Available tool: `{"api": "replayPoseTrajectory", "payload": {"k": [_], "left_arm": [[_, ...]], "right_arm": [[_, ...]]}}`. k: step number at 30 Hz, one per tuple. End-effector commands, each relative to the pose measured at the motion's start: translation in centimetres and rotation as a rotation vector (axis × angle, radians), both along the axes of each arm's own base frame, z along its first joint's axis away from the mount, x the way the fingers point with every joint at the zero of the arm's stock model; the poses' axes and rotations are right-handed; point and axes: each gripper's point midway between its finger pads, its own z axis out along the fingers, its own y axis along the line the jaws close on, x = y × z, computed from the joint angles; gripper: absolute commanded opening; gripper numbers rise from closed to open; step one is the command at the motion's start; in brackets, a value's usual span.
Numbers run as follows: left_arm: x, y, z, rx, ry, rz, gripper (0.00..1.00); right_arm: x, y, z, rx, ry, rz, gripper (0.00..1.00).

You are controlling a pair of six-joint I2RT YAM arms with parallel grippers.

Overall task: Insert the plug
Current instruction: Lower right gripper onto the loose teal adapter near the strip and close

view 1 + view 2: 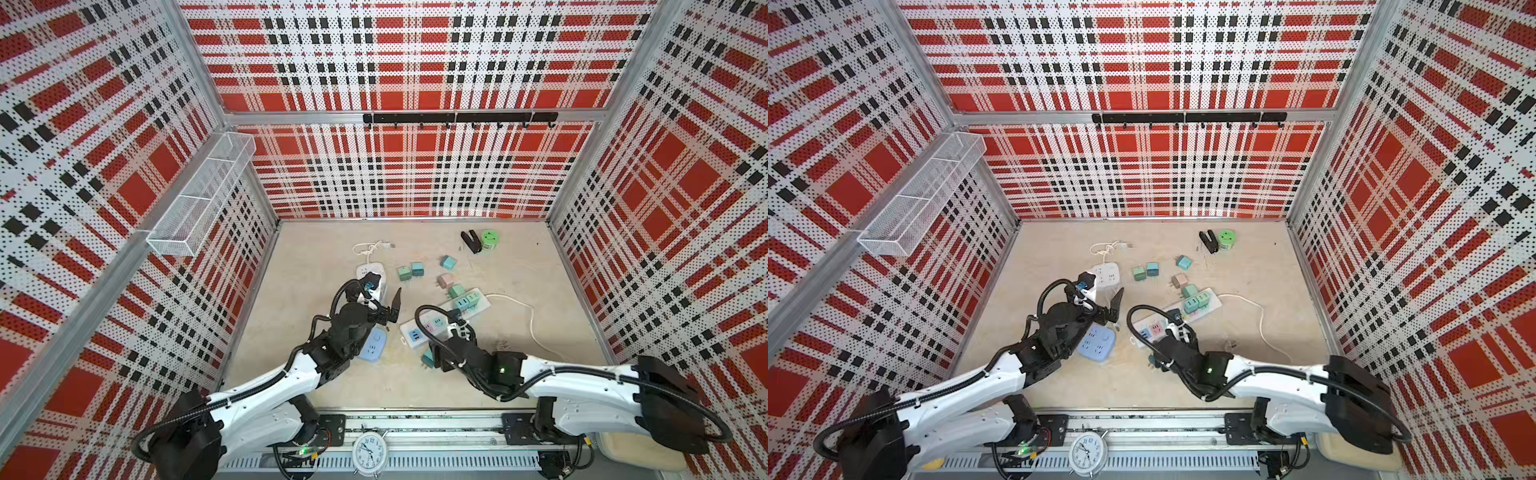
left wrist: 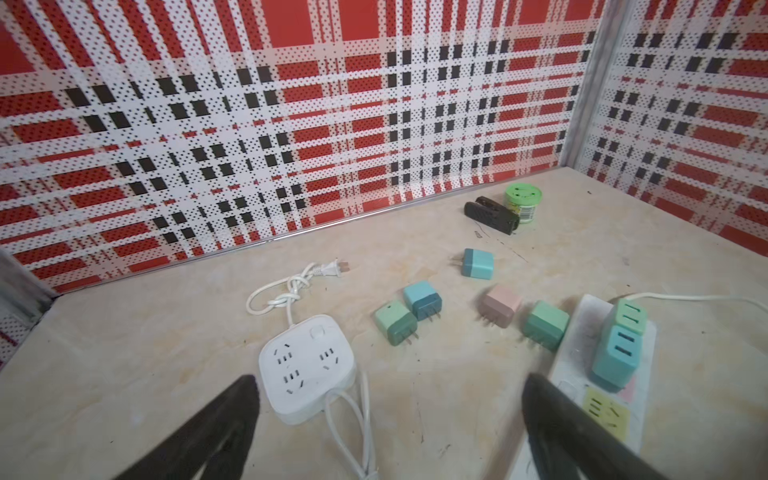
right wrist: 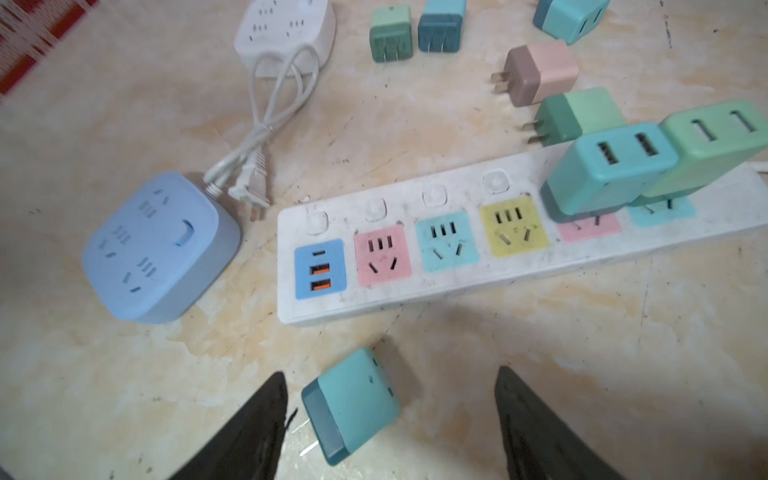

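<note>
A teal plug [image 3: 353, 405] lies on its side on the table, prongs pointing toward one finger, just in front of the long white power strip [image 3: 415, 291]. My right gripper [image 3: 390, 374] is open and still above the plug. One finger is on the side of the prongs and the other stands well clear. In a top view the plug [image 1: 427, 357] peeks out beside the right wrist. The strip's pink, teal and yellow sockets are free. A teal adapter [image 3: 606, 174] and a green one [image 3: 715, 141] sit plugged in at its far end. My left gripper [image 2: 390, 377] hangs open and empty over a white socket block.
A blue square socket block [image 3: 158, 249] lies left of the strip, and a white one [image 2: 305, 365] with a knotted cord lies behind it. Loose green, blue and pink plugs [image 2: 500, 307] are scattered behind the strip. A black clip and green can [image 2: 523, 203] stand near the back wall.
</note>
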Motion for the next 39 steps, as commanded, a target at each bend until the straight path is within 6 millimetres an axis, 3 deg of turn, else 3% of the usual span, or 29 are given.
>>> {"api": "replayPoseTrajectory", "payload": {"k": [1, 7, 14, 23, 31, 39], "left_arm": [[0.4, 1.5, 0.7, -0.071, -0.02, 0.072, 0.99], [0.5, 1.4, 0.5, -0.089, -0.021, 0.065, 0.99], [0.4, 1.7, 0.7, -0.089, -0.028, 0.075, 0.99], [0.4, 1.7, 0.7, -0.079, -0.032, 0.075, 0.99], [0.7, 1.3, 0.4, -0.066, -0.022, 0.068, 0.99], [0.7, 1.1, 0.5, -0.061, -0.023, 0.061, 0.99]], "right_arm": [[-0.3, 0.0, -0.7, -0.048, 0.011, -0.057, 0.79], [-1.0, 1.3, -1.8, -0.079, 0.036, -0.044, 0.82], [-0.4, 2.7, -2.5, -0.137, 0.032, -0.037, 0.84], [0.3, 2.7, -4.6, -0.238, 0.022, -0.068, 0.86], [-0.1, 1.0, -6.0, -0.284, 0.049, -0.12, 0.84], [-1.6, -0.8, -6.0, -0.248, 0.066, -0.145, 0.8]]}}
